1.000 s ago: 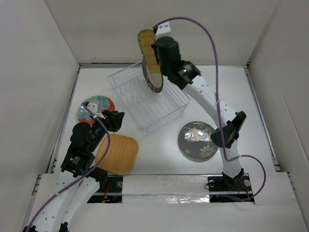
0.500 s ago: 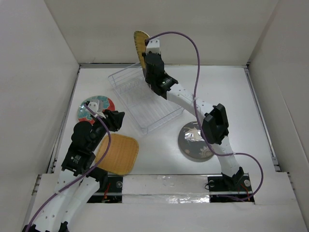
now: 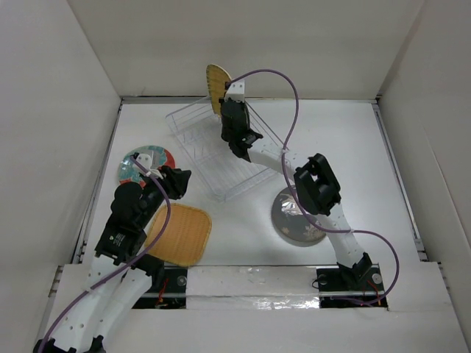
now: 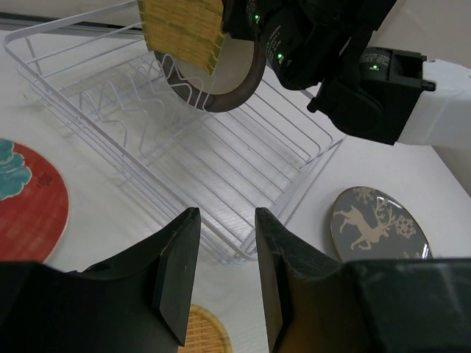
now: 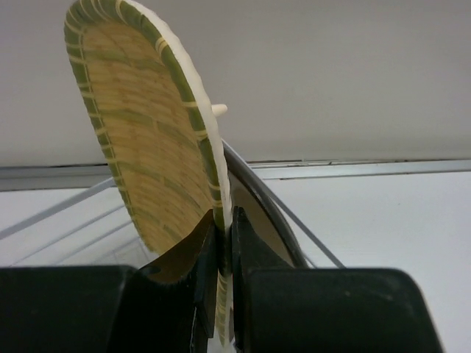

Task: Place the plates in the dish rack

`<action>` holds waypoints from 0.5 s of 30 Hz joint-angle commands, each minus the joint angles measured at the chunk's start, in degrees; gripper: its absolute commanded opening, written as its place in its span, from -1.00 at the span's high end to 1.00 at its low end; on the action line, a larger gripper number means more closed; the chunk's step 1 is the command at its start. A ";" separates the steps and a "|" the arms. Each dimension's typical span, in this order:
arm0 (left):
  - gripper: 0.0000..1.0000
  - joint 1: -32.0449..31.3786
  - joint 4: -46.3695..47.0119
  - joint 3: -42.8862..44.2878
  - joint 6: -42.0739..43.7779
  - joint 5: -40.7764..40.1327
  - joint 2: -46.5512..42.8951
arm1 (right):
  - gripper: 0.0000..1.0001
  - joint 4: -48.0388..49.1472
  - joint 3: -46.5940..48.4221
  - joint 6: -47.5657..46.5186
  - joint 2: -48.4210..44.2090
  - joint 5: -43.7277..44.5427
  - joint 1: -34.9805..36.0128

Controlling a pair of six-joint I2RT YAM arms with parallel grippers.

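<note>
Fan plate [image 5: 147, 147]: yellow weave, green bands, cream rim. Round plate [image 4: 234, 62] behind it: cream centre, dark brown rim. Rack [image 3: 193, 151]: whitish clear wire. Red plate [image 3: 140, 163], left of frame: teal patches. Square plate [image 3: 182, 234], lower left: plain yellow-orange weave. Deer plate [image 4: 379, 224]: dark grey, pale deer and leaf motifs. Left arm [image 3: 110, 298], right arm [image 3: 340, 229]: white links, black joints. Cable [image 3: 274, 71]: purple. Left gripper [image 4: 223, 220], right gripper [image 5: 221, 228]: black. Table [image 3: 353, 147]: white.

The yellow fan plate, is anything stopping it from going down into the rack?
Nothing visible blocks it. The right gripper holds the yellow fan plate above the dish rack, with open dividers below. The dark-rimmed plate is close beside it.
</note>
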 commanded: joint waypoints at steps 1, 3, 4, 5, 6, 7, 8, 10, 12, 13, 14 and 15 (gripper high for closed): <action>0.34 -0.21 2.18 -0.04 0.26 0.52 0.45 | 1.00 10.14 -2.38 5.02 -1.04 2.83 -0.33; 0.34 -0.21 2.18 -0.13 0.26 0.78 0.80 | 1.00 12.50 -5.98 4.94 -1.30 4.15 0.19; 0.34 -0.21 2.26 -0.13 0.26 0.79 0.80 | 1.00 13.82 -7.56 4.85 -1.56 5.46 0.98; 0.34 -0.21 2.27 -0.04 0.26 0.96 0.98 | 1.00 15.92 -8.96 4.94 -1.83 6.00 0.99; 0.34 -0.21 2.35 -0.13 0.26 1.13 0.98 | 1.00 17.08 -11.59 4.51 -2.18 7.83 2.29; 0.34 -0.21 2.35 -0.13 0.26 1.22 0.98 | 1.00 18.13 -12.66 4.07 -2.18 9.07 2.83; 0.34 -0.21 2.35 -0.21 0.26 1.40 1.06 | 1.00 20.14 -13.54 3.71 -2.09 10.21 3.35; 0.34 -0.21 2.44 -0.13 0.17 1.40 1.15 | 1.00 23.05 -16.61 1.10 -1.83 13.62 5.02; 0.34 -0.21 2.44 -0.30 0.17 1.58 1.24 | 1.00 27.01 -17.24 -1.81 -0.95 15.84 5.72; 0.34 -0.21 2.44 -0.21 0.17 1.66 1.33 | 1.00 27.02 -16.72 -2.00 -0.17 16.80 5.73; 0.34 -0.21 2.44 -0.30 0.17 1.66 1.33 | 1.00 27.11 -16.28 -2.26 0.02 17.25 5.73; 0.34 -0.21 2.44 -0.30 0.17 1.66 1.33 | 1.00 27.72 -15.84 -3.83 0.19 17.60 5.73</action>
